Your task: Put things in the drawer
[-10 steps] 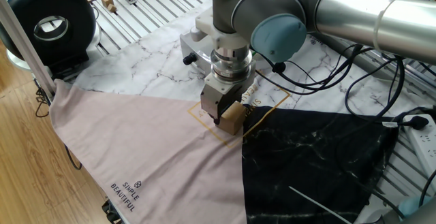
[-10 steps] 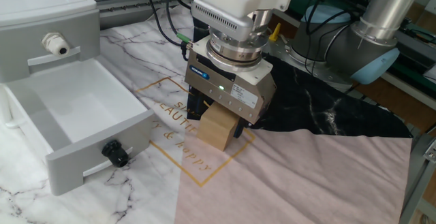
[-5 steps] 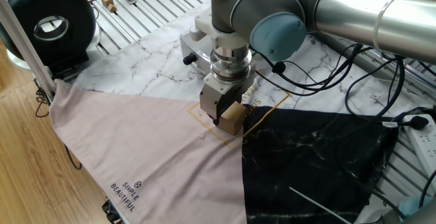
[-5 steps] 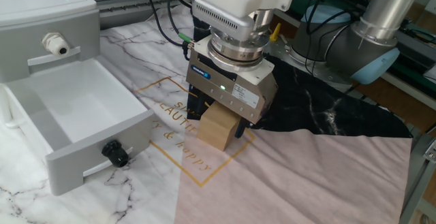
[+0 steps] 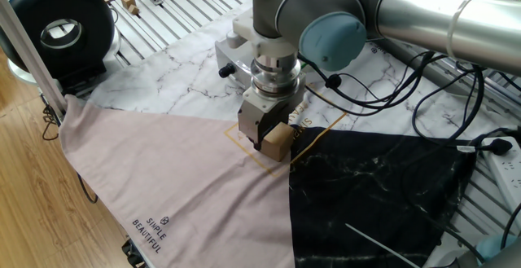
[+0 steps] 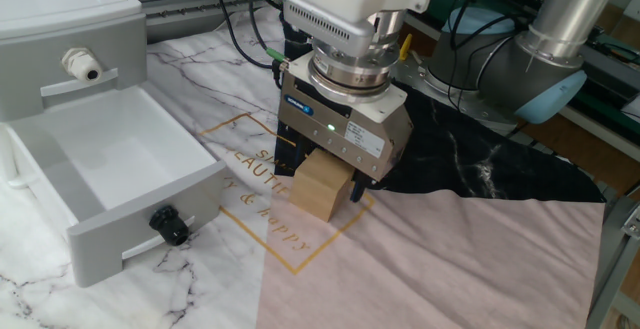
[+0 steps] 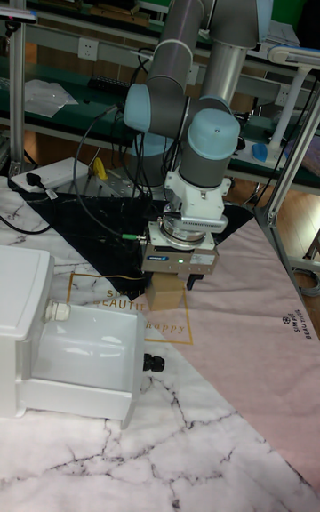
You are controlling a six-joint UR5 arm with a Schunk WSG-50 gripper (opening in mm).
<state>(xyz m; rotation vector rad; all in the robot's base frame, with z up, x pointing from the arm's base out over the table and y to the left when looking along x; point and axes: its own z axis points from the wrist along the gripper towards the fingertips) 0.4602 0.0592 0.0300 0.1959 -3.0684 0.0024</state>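
Observation:
The tan-brown cube (image 5: 278,143) (image 6: 322,191) (image 7: 166,296) rests at the gold-printed square on the cloth. My gripper (image 5: 273,140) (image 6: 322,181) (image 7: 169,288) points straight down over it, and its dark fingers press the cube's two sides, so it is shut on the cube. The cube's underside looks level with the cloth or barely off it. Left of the cube stands the white drawer (image 6: 130,224) (image 7: 84,392), pulled out of its cabinet with nothing inside, its black knob (image 6: 168,226) (image 7: 153,361) facing the front.
The white cabinet (image 6: 60,29) (image 7: 22,299) stands behind the drawer. A black round device (image 5: 57,28) sits at the far left corner. Cables (image 5: 383,81) and a power strip (image 7: 53,176) lie beside the arm. A metal post (image 5: 28,44) rises at the table edge.
The gripper housing has shifted a few pixels sideways. The cube and the drawer look unchanged.

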